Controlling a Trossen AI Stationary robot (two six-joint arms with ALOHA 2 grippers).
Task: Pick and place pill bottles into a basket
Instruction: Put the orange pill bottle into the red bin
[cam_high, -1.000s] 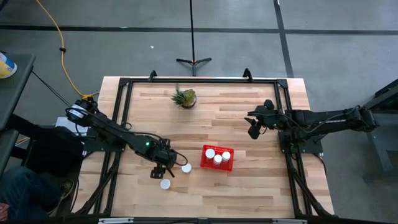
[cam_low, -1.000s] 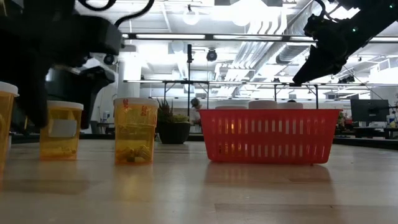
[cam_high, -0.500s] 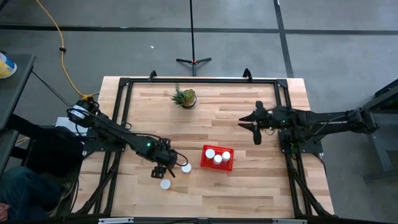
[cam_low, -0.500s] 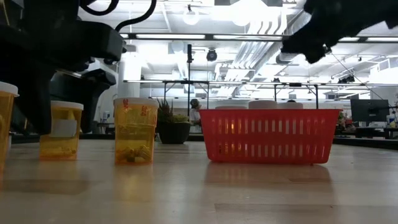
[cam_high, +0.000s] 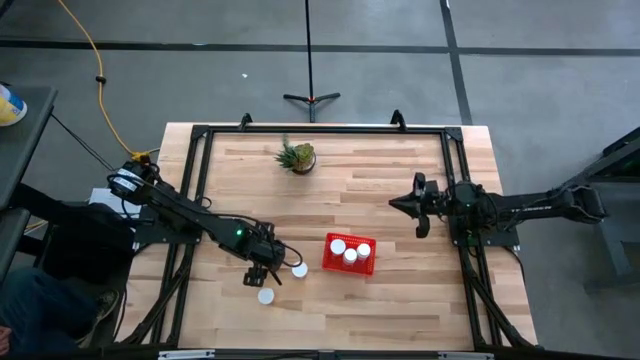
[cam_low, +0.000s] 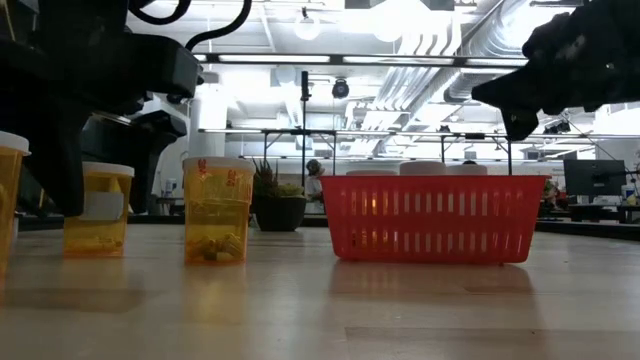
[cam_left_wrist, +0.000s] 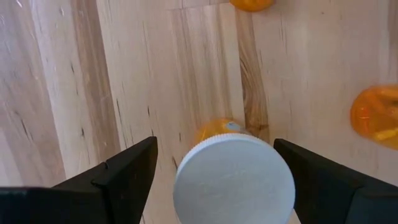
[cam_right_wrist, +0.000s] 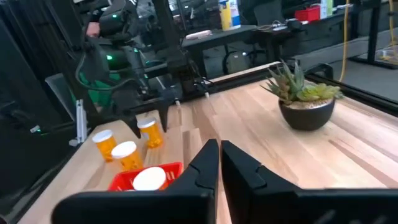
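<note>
Pale wood table (cam_high: 400, 300), red plastic mesh basket (cam_low: 433, 217)

The high view looks straight down on the whole surface (cam_high: 400, 300); the low view sits level at its 6 o'clock edge, close. Both share the basket (cam_high: 349, 254) (cam_low: 432, 217).

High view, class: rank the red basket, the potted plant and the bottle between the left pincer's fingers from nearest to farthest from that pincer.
1. The bottle, standing between the open fingers of the left pincer.
2. The red basket, on the table to the pincer's right in the picture.
3. The potted plant, near the table's far edge.
</note>
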